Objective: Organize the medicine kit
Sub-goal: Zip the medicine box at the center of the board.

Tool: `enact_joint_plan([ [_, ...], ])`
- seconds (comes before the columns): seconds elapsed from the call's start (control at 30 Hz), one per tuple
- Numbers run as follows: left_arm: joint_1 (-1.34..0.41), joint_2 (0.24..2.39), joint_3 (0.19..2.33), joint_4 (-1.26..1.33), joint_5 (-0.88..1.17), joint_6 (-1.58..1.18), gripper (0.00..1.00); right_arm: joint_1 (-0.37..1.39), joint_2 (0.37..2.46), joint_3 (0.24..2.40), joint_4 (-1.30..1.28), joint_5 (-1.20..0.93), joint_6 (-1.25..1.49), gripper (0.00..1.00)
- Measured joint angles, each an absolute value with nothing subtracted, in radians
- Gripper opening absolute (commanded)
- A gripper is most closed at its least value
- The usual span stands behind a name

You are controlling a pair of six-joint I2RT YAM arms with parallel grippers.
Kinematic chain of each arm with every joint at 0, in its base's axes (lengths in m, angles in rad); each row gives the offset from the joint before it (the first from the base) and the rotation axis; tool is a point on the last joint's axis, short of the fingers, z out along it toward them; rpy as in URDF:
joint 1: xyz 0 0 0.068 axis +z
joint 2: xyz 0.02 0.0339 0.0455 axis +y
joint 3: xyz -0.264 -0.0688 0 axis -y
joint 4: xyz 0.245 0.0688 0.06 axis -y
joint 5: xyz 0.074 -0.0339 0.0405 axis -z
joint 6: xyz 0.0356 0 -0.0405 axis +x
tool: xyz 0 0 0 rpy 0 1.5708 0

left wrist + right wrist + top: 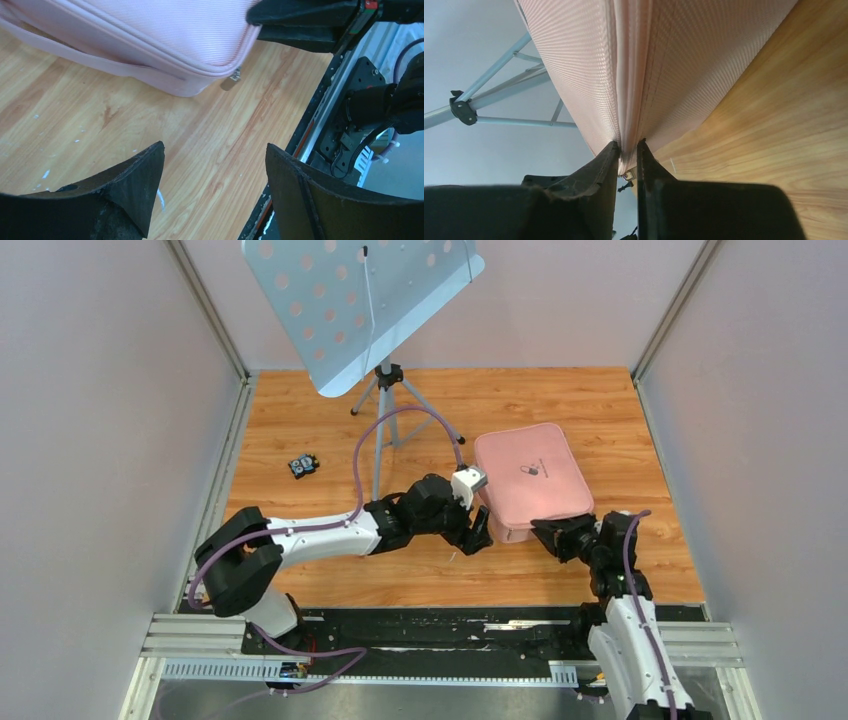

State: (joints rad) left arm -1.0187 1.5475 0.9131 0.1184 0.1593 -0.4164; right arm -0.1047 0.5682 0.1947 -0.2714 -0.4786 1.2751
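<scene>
The pink medicine kit [531, 480] lies closed on the wooden table at right of centre, with a small dark logo on its lid. My right gripper [547, 533] is at its near edge and is shut on the kit's zip seam [629, 100]. My left gripper [481, 540] sits just left of the kit's near-left corner, open and empty above bare wood. In the left wrist view the kit's corner [165, 45] and a small metal zip pull [235, 76] show ahead of the fingers [145, 175].
A music stand [360, 300] on a tripod stands at the back centre. A small dark object [303, 465] lies on the table at left. Grey walls close in both sides. The black rail runs along the near edge.
</scene>
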Motion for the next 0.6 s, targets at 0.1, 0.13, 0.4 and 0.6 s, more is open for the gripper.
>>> enact_joint_plan([
  [0.1,-1.034,1.564,0.917,0.115,0.159,-0.414,0.83,-0.034,0.639,0.196,-0.203,-0.453,1.329,0.37],
  [0.13,-1.036,1.569,0.917,0.112,0.158,-0.414,0.83,-0.006,0.681,0.203,-0.181,-0.446,1.338,0.40],
  [0.4,-1.036,1.551,0.901,0.099,0.093,-0.417,0.85,0.058,0.791,0.343,-0.229,-0.443,1.241,0.52],
  [0.6,-0.984,1.476,0.863,0.093,0.073,-0.423,0.85,0.059,0.697,0.466,-0.398,-0.456,1.009,0.55],
])
